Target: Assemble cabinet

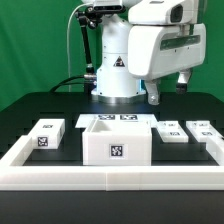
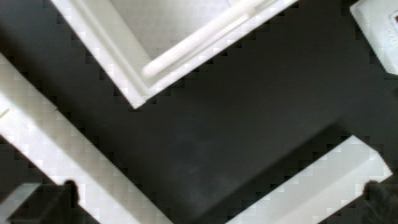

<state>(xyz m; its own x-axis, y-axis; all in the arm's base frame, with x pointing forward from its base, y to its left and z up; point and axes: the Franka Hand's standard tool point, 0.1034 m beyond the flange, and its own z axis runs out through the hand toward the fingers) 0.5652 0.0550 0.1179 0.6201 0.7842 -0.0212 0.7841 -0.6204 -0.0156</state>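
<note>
Hand, jaws apart and empty, hangs above the bench, where the shell sits mid-bench with blocks beside it; centre it squarely over one block before closing.

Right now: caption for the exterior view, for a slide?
Open, empty pincer hangs above the table to the right of the shell; blocks lie loose on both sides of it.

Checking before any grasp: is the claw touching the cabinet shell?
Apart. Exterior view: the open claw hangs above the table, clear of the cabinet shell.
</note>
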